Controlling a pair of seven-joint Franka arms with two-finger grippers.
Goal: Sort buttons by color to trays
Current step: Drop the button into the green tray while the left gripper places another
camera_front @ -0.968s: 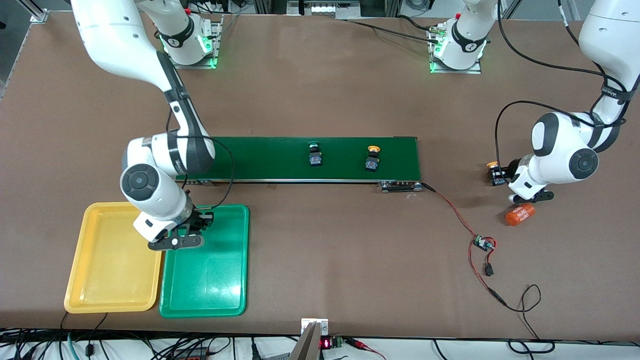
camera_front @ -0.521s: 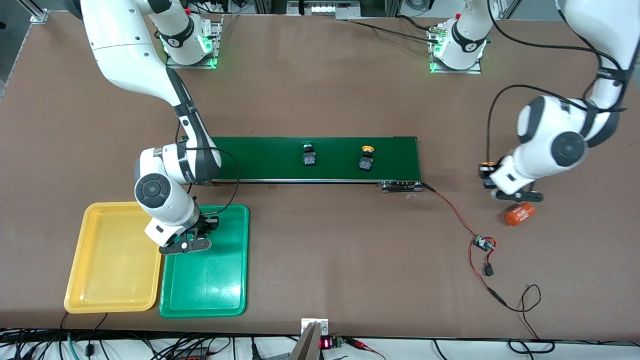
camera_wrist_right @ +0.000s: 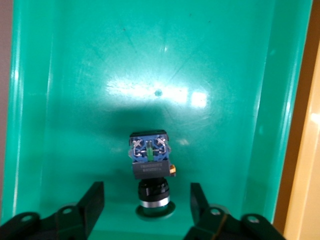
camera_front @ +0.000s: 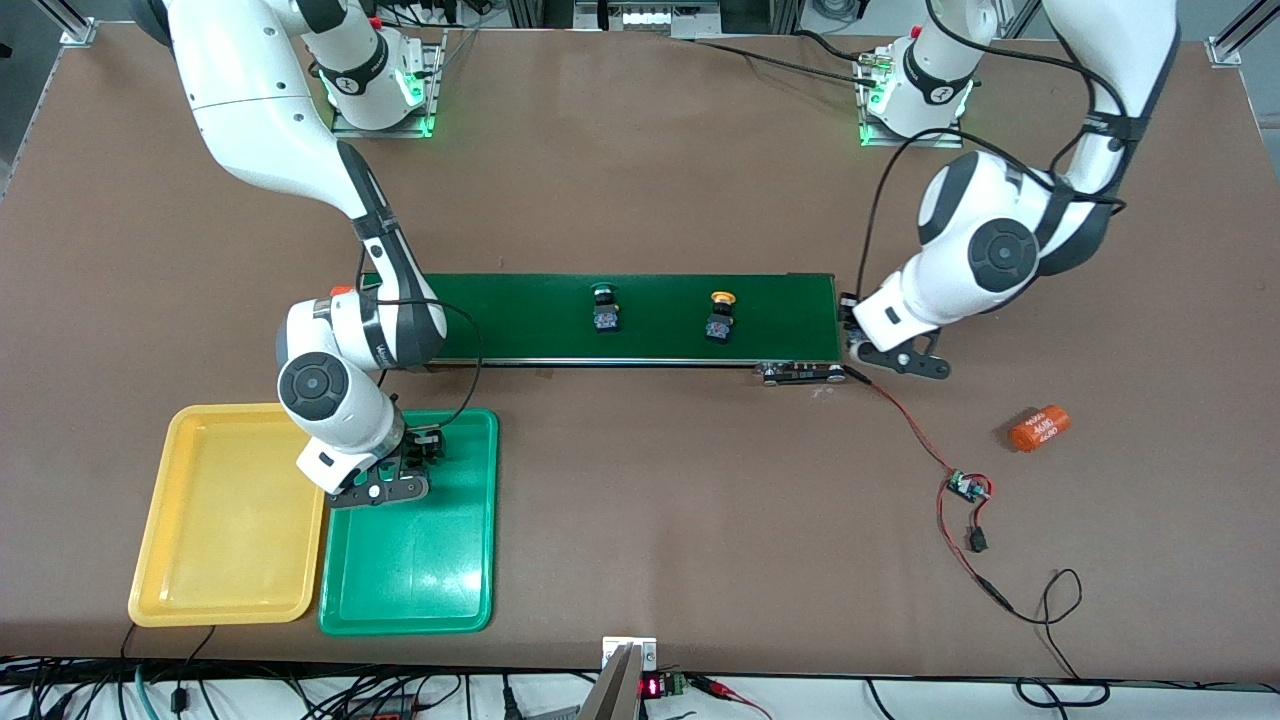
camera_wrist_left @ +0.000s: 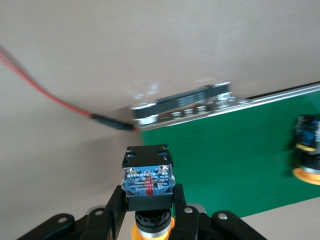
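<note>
Right pincer (camera_wrist_right: pixel 147 200) has opened; green button (camera_wrist_right: pixel 150 167) lies between its fingers.

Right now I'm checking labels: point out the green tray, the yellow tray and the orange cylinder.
green tray (camera_front: pixel 425 585): front view, bare floor of the tray.
yellow tray (camera_front: pixel 225 540): front view, bare floor of the tray.
orange cylinder (camera_front: pixel 1039 428): front view, middle of its printed side.

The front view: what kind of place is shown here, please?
Probably a robotics lab test bench, not a real factory: two robot arms are bolted to a brown table, a short green conveyor belt has loose red wiring beside it, and cables hang along the table's edge.
</note>
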